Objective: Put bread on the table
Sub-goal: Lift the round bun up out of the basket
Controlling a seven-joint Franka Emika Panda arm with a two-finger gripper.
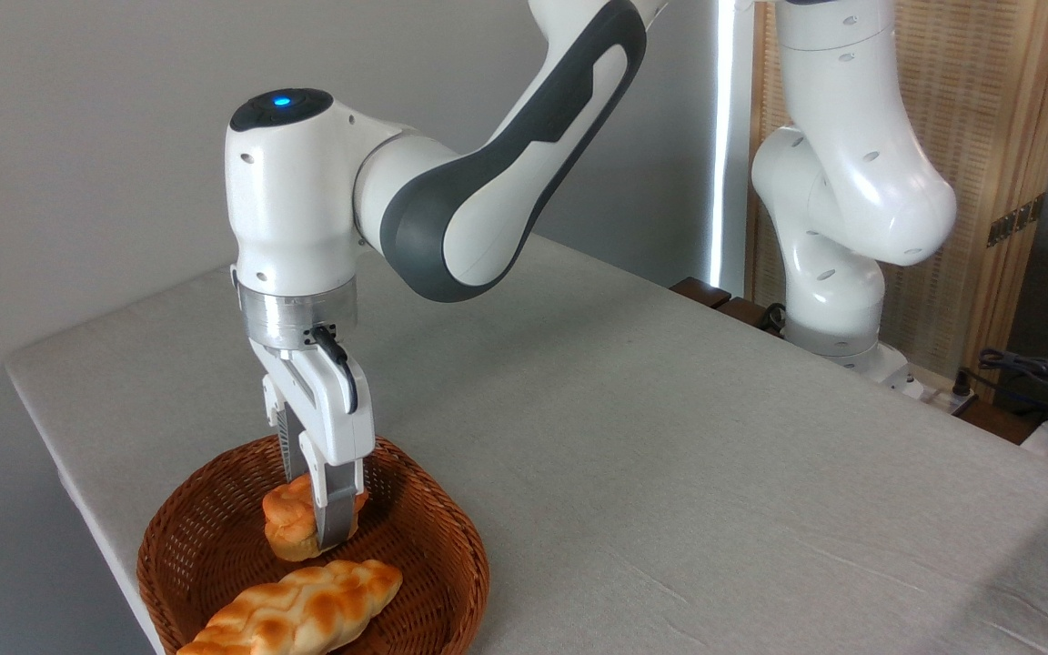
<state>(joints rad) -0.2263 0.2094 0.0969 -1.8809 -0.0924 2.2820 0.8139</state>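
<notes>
Two fingers of the gripper (315, 514) were clamped on the bread (292, 523), held just inside the wicker basket (415, 564) — grip looked narrow, so it could've been dropped or snagged on the braided loaf (297, 609) before the table (670, 455) was reached.

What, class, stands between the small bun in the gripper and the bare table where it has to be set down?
Only the basket's raised wicker wall. The gripper is shut on the bun inside the basket, so the bun must clear the rim. Beyond it the grey table is open cloth. The braided loaf lies nearer the camera, off a rightward path.
</notes>
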